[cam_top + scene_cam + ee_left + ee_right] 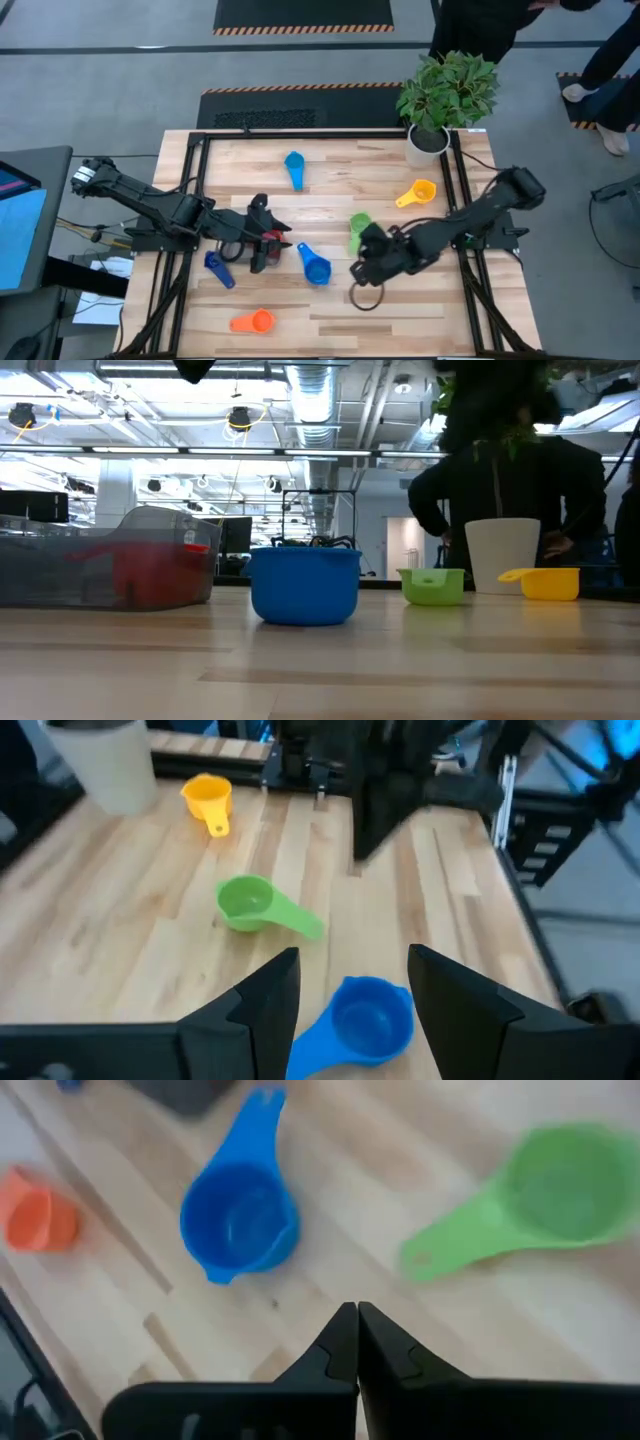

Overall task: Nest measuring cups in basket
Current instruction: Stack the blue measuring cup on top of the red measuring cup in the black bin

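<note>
Two grippers sit near the blue cup (316, 268), and a clash over it is the likeliest fault. The left gripper (352, 995) stands partly open and empty above the cup's handle side, by the basket (105, 570), where a red cup (145, 572) lies. The right gripper (357, 1342) hangs just beside the cup with its fingers pressed together, gripping nothing. The green cup (358, 229) lies next to it and could be knocked. Yellow (419, 192), light blue (294, 165), dark blue (217, 268) and orange (253, 321) cups lie scattered farther out.

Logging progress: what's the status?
Left end effector open over blue cup. Right end effector shut, empty. Red cup in basket.
</note>
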